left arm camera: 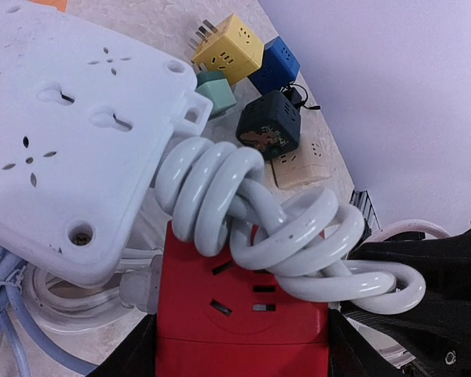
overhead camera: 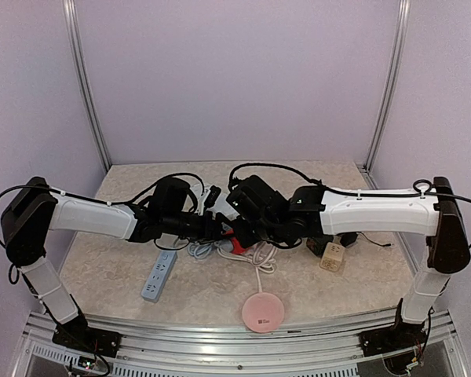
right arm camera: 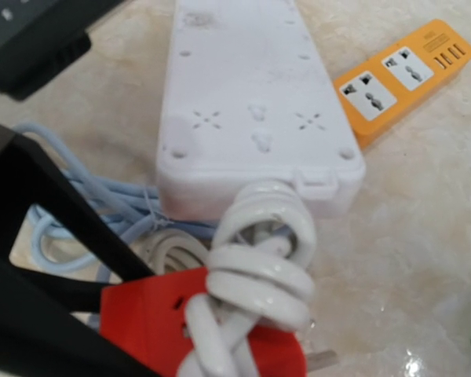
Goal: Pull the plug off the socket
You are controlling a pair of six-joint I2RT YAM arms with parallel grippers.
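In the top external view, the left gripper and the right gripper are positioned close together over the middle of the beige marbled table, where the red cube-shaped plug adapter is located. A pale blue power strip and a round pink disc are laid nearer the arm bases. In the left wrist view, the adapter is clamped between the left gripper's black fingers, beneath a thick white coiled cable and just beside the end of a white plastic power strip. The cable is seen running up to the black right gripper, whose jaws are pressed together; whether the cable is pinched cannot be told. In the right wrist view, a bare metal prong is shown at the adapter's edge, apart from the white plastic power strip; an orange power strip is laid beyond it.
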